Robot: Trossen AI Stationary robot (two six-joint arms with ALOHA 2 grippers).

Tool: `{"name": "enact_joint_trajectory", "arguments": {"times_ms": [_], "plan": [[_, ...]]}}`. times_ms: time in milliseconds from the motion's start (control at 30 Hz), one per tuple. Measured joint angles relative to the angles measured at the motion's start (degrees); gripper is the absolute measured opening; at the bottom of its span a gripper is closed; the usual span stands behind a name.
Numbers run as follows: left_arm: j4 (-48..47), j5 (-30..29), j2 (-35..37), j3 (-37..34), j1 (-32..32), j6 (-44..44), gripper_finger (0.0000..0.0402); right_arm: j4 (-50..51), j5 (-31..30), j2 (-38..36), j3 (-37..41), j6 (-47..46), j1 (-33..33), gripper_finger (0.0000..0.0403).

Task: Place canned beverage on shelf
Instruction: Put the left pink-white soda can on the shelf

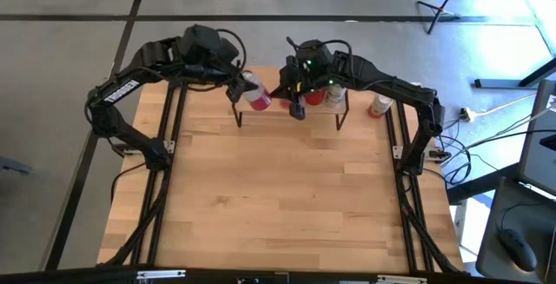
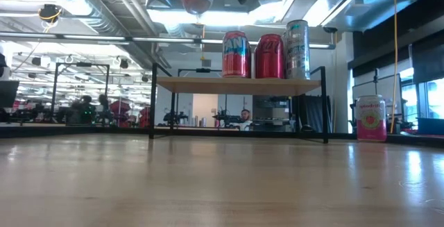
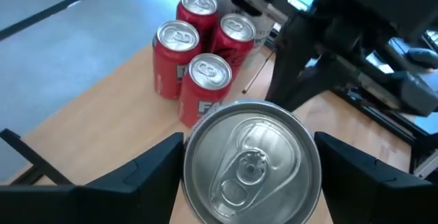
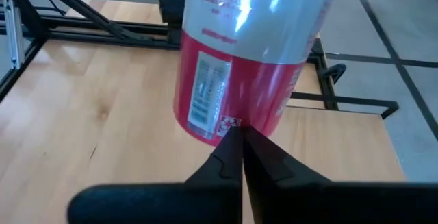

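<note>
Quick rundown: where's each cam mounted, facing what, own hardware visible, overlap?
High: overhead, straight down; table, both arms, left gripper holding held can.
Low: table-top height, level across at shelf.
Left wrist: past own fingers at held can's top, shelf cans behind.
Right wrist: own shut fingers against held can.
Shared: held can shows in all four.
</note>
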State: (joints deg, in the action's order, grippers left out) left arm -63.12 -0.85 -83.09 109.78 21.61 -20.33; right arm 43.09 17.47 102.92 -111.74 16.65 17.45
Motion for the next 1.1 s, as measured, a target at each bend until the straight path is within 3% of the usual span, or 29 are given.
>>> {"name": "enact_joint_trajectory", "arguments": {"times_ms": [167,500,667,1100], "plan": [[-0.51,-1.53,-0.36,0.0,-0.02,-0.04,0.0267,0.87,-1.9,0.24,0.0,0.24,-0.24,0.0005],[0.93,-19.55,-2.67,-4.88,0.57,-6.95,0.0267,12.24,-15.98,-9.14,-0.1,0.23,-0.2,0.0002],[3.27,-24.7,-7.15,-5.6,1.01,-9.21,0.0266,18.82,-22.48,-12.6,-0.07,-1.68,-0.17,0.0002],[8.06,-20.46,-15.49,-5.03,5.22,-10.73,0.0265,26.1,-22.88,-12.55,-0.02,-4.01,-0.17,0.0003]]}}
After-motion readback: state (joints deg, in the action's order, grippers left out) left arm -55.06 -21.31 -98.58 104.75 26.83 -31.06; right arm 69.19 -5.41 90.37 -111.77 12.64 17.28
